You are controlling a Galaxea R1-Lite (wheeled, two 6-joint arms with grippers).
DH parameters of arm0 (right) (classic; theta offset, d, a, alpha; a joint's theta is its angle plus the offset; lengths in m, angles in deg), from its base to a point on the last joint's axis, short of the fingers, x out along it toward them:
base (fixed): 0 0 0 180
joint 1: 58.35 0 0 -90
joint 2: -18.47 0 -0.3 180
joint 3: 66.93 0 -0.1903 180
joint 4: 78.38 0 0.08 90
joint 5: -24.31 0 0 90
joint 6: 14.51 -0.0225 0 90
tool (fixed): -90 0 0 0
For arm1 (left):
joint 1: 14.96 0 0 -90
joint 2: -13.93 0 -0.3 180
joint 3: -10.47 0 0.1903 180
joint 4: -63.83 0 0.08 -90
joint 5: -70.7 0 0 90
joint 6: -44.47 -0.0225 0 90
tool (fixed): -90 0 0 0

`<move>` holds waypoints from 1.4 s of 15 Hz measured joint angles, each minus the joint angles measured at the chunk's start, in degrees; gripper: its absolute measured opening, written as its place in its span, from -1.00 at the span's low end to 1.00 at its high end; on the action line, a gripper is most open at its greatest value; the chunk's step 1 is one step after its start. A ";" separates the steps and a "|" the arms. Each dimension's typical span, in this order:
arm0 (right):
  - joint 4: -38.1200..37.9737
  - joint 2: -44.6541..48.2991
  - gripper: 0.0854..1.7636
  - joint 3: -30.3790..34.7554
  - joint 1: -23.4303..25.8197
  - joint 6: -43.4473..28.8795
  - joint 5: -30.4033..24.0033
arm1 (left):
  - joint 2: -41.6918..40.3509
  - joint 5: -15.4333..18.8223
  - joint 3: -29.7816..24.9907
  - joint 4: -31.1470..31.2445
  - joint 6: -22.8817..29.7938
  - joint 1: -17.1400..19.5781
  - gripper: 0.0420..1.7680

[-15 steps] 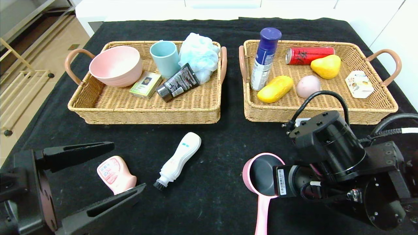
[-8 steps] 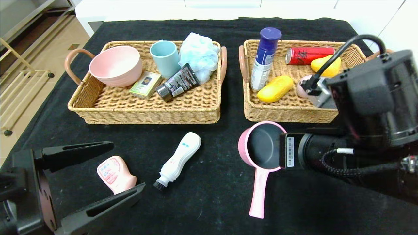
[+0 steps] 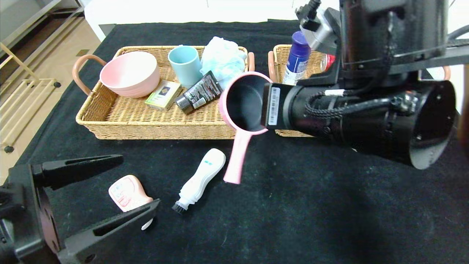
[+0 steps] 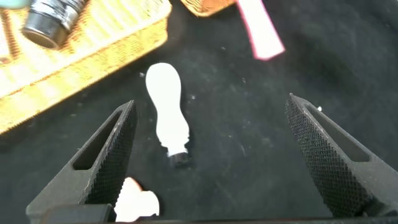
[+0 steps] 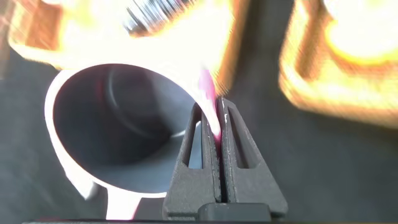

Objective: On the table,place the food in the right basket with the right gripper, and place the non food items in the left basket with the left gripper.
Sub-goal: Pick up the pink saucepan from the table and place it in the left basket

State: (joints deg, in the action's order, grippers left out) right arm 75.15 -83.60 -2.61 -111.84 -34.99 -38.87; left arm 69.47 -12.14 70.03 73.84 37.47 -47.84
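Note:
My right gripper [image 5: 214, 118] is shut on the rim of the small pink saucepan [image 3: 242, 102] and holds it in the air, handle hanging down, over the gap between the two baskets by the left basket's [image 3: 161, 128] near right corner. The right arm hides most of the right basket [image 3: 282, 49]. Only the blue-capped can [image 3: 297, 55] and a bit of the red can show there; the yellow fruit and the egg-shaped lump are hidden. My left gripper [image 3: 140, 181] is open above the table's front left, over the pink bottle [image 3: 126, 192]. The white brush-tipped bottle [image 3: 201, 179] lies beside it on the black cloth.
The left basket holds a pink bowl [image 3: 130, 73], a teal cup [image 3: 185, 64], a blue bath pouf [image 3: 221, 58], a black tube [image 3: 199, 91] and a small green box [image 3: 163, 94]. A bit of the red can [image 3: 327, 61] shows in the right basket.
My right arm has lifted the saucepan off the table at the front right and carried it up and to the left, toward the left basket. The left gripper has barely moved.

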 joint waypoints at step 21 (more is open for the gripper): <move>19.94 -17.58 -0.91 -9.87 1.21 3.56 4.95 | -1.99 0.78 0.62 0.11 -0.07 -0.35 0.94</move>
State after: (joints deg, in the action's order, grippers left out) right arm 95.09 -101.18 -12.48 -110.64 -31.43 -33.92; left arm 67.49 -11.36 70.65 73.95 37.40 -48.19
